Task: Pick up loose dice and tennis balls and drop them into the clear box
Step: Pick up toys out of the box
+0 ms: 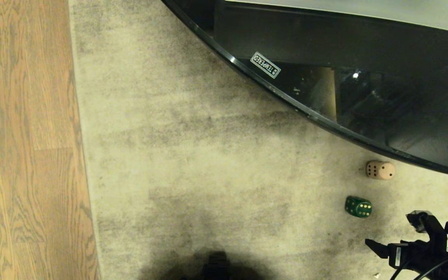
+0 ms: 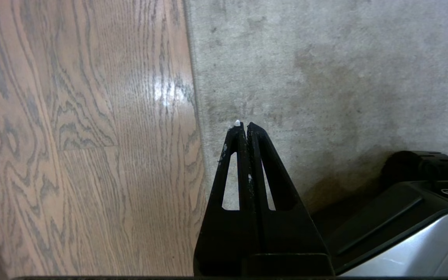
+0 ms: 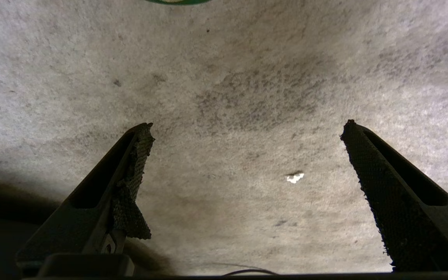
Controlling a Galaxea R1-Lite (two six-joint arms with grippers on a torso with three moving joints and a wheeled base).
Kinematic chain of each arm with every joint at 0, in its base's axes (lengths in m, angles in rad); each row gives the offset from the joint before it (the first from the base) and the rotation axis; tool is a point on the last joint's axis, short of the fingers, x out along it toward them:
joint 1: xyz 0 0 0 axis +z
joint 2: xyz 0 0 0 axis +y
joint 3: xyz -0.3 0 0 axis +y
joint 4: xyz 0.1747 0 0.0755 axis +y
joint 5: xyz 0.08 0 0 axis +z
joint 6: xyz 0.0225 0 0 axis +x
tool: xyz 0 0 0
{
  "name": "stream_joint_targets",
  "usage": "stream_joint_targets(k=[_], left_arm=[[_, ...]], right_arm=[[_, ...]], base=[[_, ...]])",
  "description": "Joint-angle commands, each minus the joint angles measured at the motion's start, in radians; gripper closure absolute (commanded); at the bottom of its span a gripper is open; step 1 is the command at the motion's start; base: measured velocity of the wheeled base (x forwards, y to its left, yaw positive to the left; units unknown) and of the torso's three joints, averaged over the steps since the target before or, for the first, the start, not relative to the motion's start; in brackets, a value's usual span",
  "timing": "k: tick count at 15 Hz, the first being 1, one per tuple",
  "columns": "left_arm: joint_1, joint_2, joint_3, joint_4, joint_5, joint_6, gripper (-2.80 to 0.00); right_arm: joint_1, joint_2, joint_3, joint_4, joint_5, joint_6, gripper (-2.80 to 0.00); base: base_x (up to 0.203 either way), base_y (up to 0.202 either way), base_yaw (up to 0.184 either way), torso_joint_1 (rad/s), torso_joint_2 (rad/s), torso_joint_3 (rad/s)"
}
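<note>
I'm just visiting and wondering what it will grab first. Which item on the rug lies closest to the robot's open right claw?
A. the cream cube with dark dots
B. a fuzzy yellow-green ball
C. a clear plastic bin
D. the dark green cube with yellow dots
D: the dark green cube with yellow dots lies just beyond the open right gripper, while the cream cube with dark dots sits farther off, by the black glass tabletop.

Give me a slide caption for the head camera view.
Open right hand nears a green die and a cream die on carpet beside a glass table.
</note>
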Motion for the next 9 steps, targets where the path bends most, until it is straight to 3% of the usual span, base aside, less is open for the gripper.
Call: stream_joint_targets(k=[1, 9], left_arm=[[0.0, 0.0, 0.003, 0.0, 0.0, -0.001, 0.0], [0.0, 0.0, 0.003, 0.0, 0.0, -0.001, 0.0]], right_arm=[[0.007, -0.027, 0.019, -0.007, 0.01, -0.003, -2.8], [0.008, -0.12, 0.098, -0.007, 0.06, -0.002, -2.8]], base=[[0.0, 0.0, 0.0, 0.0, 0.0, 0.0], [0.0, 0.0, 0.0, 0.0, 0.0, 0.0]])
